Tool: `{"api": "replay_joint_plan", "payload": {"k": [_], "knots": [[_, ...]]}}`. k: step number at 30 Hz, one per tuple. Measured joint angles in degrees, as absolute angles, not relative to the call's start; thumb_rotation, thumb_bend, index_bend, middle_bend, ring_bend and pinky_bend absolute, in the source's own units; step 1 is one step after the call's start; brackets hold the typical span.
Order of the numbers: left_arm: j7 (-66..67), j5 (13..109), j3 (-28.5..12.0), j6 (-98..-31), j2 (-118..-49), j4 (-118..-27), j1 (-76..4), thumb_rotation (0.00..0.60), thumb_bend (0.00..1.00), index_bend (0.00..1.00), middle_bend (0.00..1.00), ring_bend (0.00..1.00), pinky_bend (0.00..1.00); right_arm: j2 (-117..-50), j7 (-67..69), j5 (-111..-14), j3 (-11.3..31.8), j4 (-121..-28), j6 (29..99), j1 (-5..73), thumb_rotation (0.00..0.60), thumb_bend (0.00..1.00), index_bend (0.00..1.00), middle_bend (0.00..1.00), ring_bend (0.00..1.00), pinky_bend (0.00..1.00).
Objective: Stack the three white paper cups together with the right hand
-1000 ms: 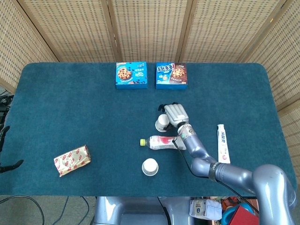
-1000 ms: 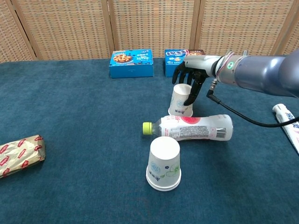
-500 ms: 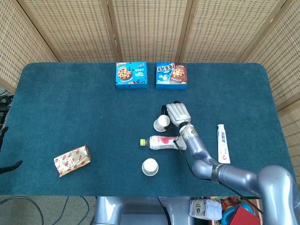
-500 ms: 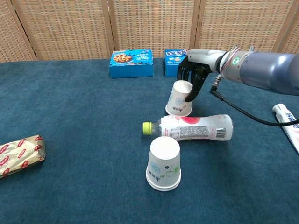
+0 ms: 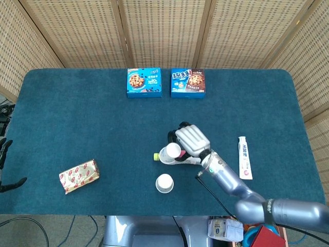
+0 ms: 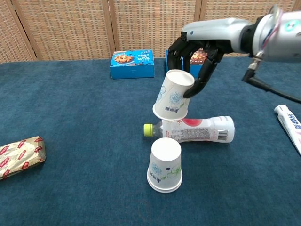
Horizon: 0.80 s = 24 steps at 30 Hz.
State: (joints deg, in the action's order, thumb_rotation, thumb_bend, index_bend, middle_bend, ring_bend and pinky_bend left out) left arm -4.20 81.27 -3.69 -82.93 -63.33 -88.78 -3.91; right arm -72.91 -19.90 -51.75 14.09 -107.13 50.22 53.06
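Note:
My right hand (image 6: 197, 52) grips a white paper cup (image 6: 173, 95) upside down and tilted, in the air just above a lying plastic bottle (image 6: 197, 129). The head view shows the same hand (image 5: 191, 141) with the cup (image 5: 173, 150) over the bottle's green-capped end (image 5: 156, 156). A second white cup (image 6: 165, 165) stands upside down on the blue table, in front of the bottle, and also shows in the head view (image 5: 164, 183). No third cup shows separately. Only dark fingers (image 5: 14, 182) of my left hand show, at the left edge of the head view, spread and holding nothing.
Two blue cookie boxes (image 5: 144, 82) (image 5: 188, 83) lie at the back of the table. A toothpaste tube (image 5: 243, 157) lies to the right of my arm. A red and gold snack pack (image 5: 78, 176) sits at the front left. Wicker screens stand behind.
My right hand has lifted the cup off the table behind the bottle and carried it up and forward, over the bottle. The other cup and the bottle have not moved.

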Motion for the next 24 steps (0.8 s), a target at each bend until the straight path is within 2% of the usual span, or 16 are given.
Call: {"api": "replay_joint_plan", "payload": {"k": [4, 9, 13, 24], "knots": [[-4.51, 81.93, -3.43, -83.44, -63.22, -88.81, -3.7, 0.6, 0.13, 0.0, 0.0, 0.0, 0.0, -66.48, -20.16, -56.9, 12.27, -115.79, 51.79, 50.39, 0.6, 0.31, 0.52, 0.58, 0.45, 0.23], [-4.97, 82.55, -3.18, -84.04, -63.05, -88.77, -3.43, 0.6, 0.13, 0.0, 0.0, 0.0, 0.0, -63.83, -21.28, -61.01, 8.88, -120.87, 53.39, 47.73, 0.6, 0.32, 0.52, 0.58, 0.45, 0.23], [-5.11, 83.12, -2.98, -84.62, -62.99, -88.82, -3.21, 0.6, 0.13, 0.0, 0.0, 0.0, 0.0, -64.17, -22.28, -62.86, 7.21, -121.91, 54.01, 46.88, 0.6, 0.32, 0.52, 0.58, 0.45, 0.23], [-4.81, 83.64, -2.65, -85.24, -63.02, -89.11, -2.83, 0.6, 0.13, 0.0, 0.0, 0.0, 0.0, -69.72, -24.04, -61.72, 6.29, -120.14, 53.96, 47.68, 0.6, 0.32, 0.52, 0.58, 0.45, 0.23]]}}
